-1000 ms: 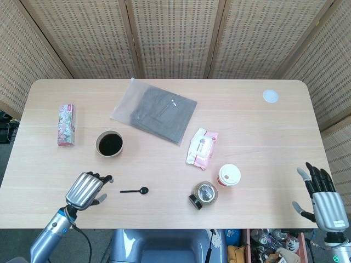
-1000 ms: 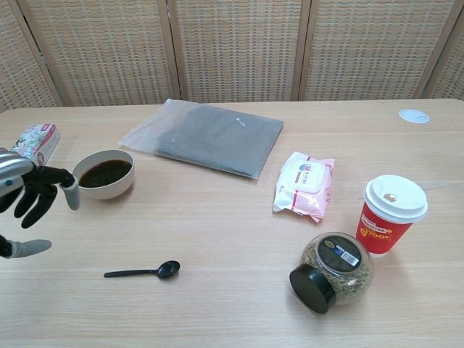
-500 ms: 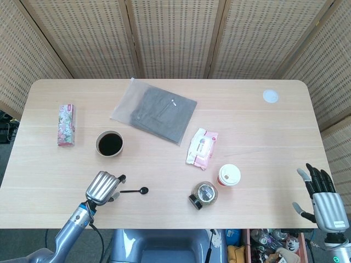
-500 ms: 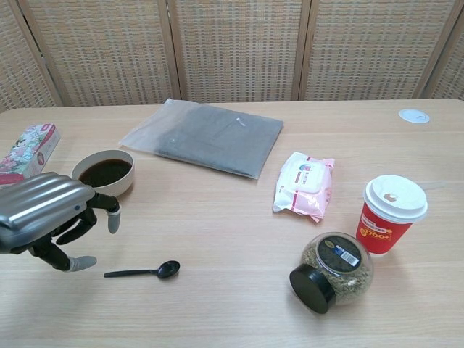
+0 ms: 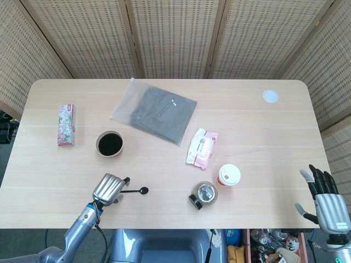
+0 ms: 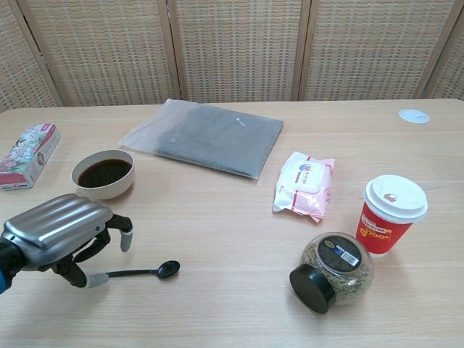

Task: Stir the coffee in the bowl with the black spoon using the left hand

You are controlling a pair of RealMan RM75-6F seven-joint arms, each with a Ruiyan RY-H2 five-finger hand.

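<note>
A small black spoon lies flat on the table near the front edge, its round end pointing right; it shows in the head view too. My left hand hangs palm down over the handle end, fingers curled downward around it, thumb tip at the handle; I cannot tell whether it touches the spoon. That same hand sits just left of the spoon. A cream bowl of dark coffee stands behind the hand. My right hand is open at the table's right corner.
A jar lies on its side beside a red paper cup. A pink wipes pack, a bagged grey cloth, a floral box and a white disc lie farther back.
My left hand has moved right and toward the spoon, from beside the bowl to right over the spoon's handle. The spoon has not moved. The right hand has hardly moved.
</note>
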